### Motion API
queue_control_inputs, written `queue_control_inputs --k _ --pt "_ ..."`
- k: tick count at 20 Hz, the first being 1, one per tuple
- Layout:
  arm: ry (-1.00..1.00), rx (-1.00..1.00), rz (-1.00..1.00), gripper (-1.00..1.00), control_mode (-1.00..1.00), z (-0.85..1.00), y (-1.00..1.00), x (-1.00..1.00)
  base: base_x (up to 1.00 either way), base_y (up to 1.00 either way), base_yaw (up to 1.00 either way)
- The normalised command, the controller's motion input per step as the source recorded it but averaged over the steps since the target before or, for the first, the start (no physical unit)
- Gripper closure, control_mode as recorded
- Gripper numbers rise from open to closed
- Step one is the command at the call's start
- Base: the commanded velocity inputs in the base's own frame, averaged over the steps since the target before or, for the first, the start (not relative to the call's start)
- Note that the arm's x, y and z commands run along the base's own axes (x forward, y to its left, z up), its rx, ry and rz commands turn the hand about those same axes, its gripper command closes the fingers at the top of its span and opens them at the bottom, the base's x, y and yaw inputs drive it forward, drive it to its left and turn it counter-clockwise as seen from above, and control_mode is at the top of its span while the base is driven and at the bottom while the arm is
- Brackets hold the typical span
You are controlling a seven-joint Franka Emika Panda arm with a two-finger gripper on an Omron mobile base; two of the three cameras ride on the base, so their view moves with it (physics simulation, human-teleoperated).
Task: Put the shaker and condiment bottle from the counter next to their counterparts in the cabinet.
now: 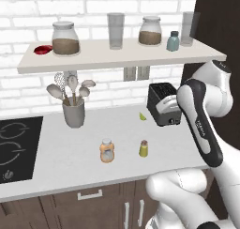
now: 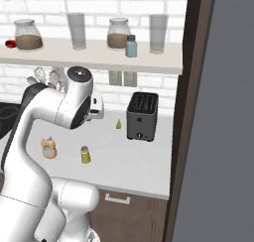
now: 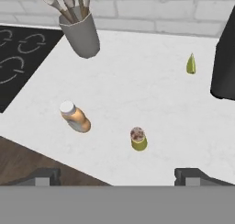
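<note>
Gripper (image 3: 117, 176) jaws spread wide, nothing between them, hovering above the counter (image 1: 61, 162) front edge per hand view. Shaker (image 3: 138, 138) and condiment bottle (image 3: 75, 117) both upright on counter, near each other but apart, bottle on the cooktop (image 1: 16, 148) side. Left base view shows red bottle (image 1: 43, 49) lying at the cabinet (image 1: 117, 59) shelf's left end; blue-grey shaker (image 1: 173, 41) near right end beside a jar (image 1: 150, 31). Right base view adds toaster (image 2: 142, 116) front with knob. Bottle's label band unreadable; faint lettering on arm link illegible.
</note>
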Motion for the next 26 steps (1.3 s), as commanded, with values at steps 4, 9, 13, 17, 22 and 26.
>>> queue_control_inputs --k 4,9,13,17,22,26 --pt "-0.02 0.00 0.02 -1.00 -1.00 -0.28 -0.02 0.00 0.00 0.00 0.00" --pt "-0.01 0.00 0.06 -1.00 -1.00 -0.42 -0.04 0.00 0.00 0.00 0.00" --pt "-0.01 0.02 0.05 -1.00 -1.00 -0.34 -0.13 0.00 0.00 0.00 0.00" --pt "0.00 0.00 0.04 -1.00 -1.00 -0.39 -0.04 -0.01 0.00 0.00 0.00" --pt "0.00 0.00 0.03 -1.00 -1.00 -0.46 0.00 0.00 0.00 0.00 0.00" --pt "-0.01 0.01 0.00 -1.00 -1.00 -0.23 0.00 0.01 0.00 0.00 0.00"
